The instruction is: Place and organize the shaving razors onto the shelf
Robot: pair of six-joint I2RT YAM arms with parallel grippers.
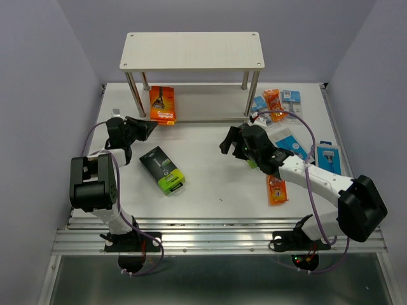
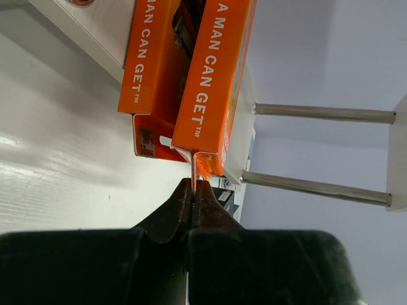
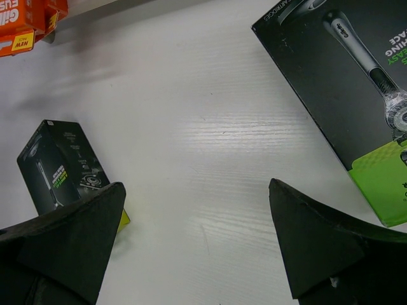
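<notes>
While the left tool [image 1: 151,127] points in at the shelf [image 1: 191,51], its jaws are pressed tight together, and the wrist view shows a thin edge flap of an orange pack [image 2: 213,76] caught between the tips. That pack lies on the shelf's lower board, on top of a second orange pack [image 2: 149,57]. Moving across, a black-and-lime box [image 1: 163,169] lies flat on the worktop [image 1: 210,197], between the two arms. Over to the right tool [image 1: 227,141]: spread wide, nothing in it, hanging above bare worktop. Another black-and-lime box [image 3: 343,82] lies just beside it, mostly hidden under the arm from above. Further right, an orange flat pack [image 1: 276,189] lies by the forearm. Beyond it a blue box [image 1: 289,143], a third orange pack [image 1: 272,101] and light-blue cards [image 1: 291,96] cluster near the shelf's right posts, off the shelf.
</notes>
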